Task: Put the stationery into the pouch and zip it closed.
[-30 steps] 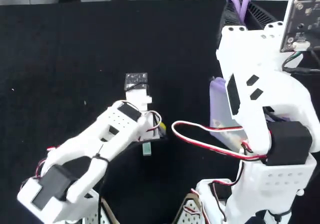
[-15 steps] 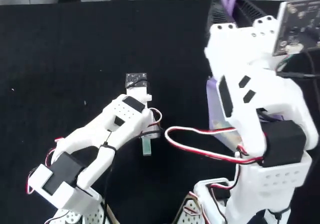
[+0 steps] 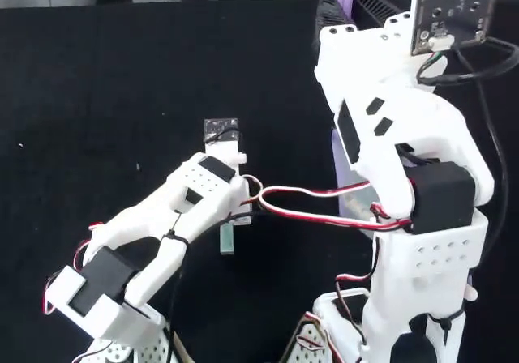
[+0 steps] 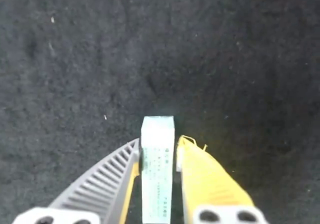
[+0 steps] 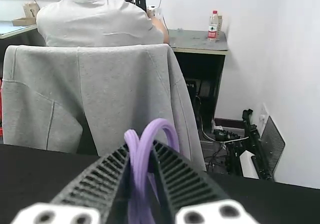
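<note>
Left hand [image 4: 158, 142] closing on pale-green eraser [image 4: 157, 184], its label print unreadable.

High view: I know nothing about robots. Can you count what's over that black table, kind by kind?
Robot arms: 2, the left arm and the right arm
Eraser, pale green: 1, between the left arm's fingers
Pouch, purple: 1, hanging by its loop from the right arm's fingers
Total: 4

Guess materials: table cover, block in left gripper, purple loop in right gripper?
Table cover: matte black felt-like fabric, fuzzy, lint-specked. Block: pale green, printed sleeve, probably a rubber eraser. Purple loop: smooth, slightly glossy, likely soft plastic or silicone.
</note>
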